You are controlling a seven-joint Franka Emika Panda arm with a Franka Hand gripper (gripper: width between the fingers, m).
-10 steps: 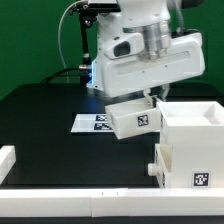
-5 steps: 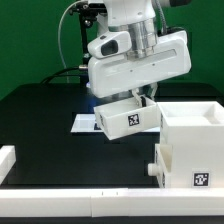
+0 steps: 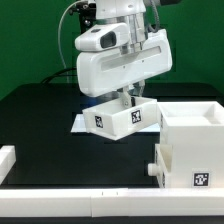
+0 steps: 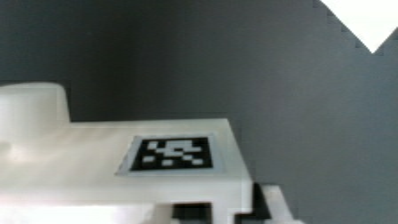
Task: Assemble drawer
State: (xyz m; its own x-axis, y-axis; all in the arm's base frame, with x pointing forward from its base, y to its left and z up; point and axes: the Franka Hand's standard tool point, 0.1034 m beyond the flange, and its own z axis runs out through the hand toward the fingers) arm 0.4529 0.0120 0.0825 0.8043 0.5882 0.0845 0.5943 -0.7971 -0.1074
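Hanging above the black table (image 3: 40, 110), the gripper (image 3: 124, 98) carries a shallow white tray (image 3: 124, 117) of the drawer clear of the surface, tilted so that two of its tagged faces show in the exterior view. The jaws are closed on the tray's upper edge, though the fingertips themselves are mostly hidden by the tray's walls, so how wide they stand cannot be told exactly. Beneath the tray and a little toward the exterior view's left, the marker board (image 3: 80, 123) lies flat on the table, partly hidden by the lifted part. On the exterior view's right, nearer the camera, stands the tall box shell (image 3: 190, 150) with its opening upward, a tag on its near face and a knob (image 3: 153, 171) showing at its lower left side. A white rail (image 3: 60, 201) runs along the near edge of the table and turns up at the left corner. In the wrist view the tray's tagged face (image 4: 175, 154) fills the lower part of the picture over the dark table, with a raised white block (image 4: 32, 112) beside it; the fingers are not clearly seen there.
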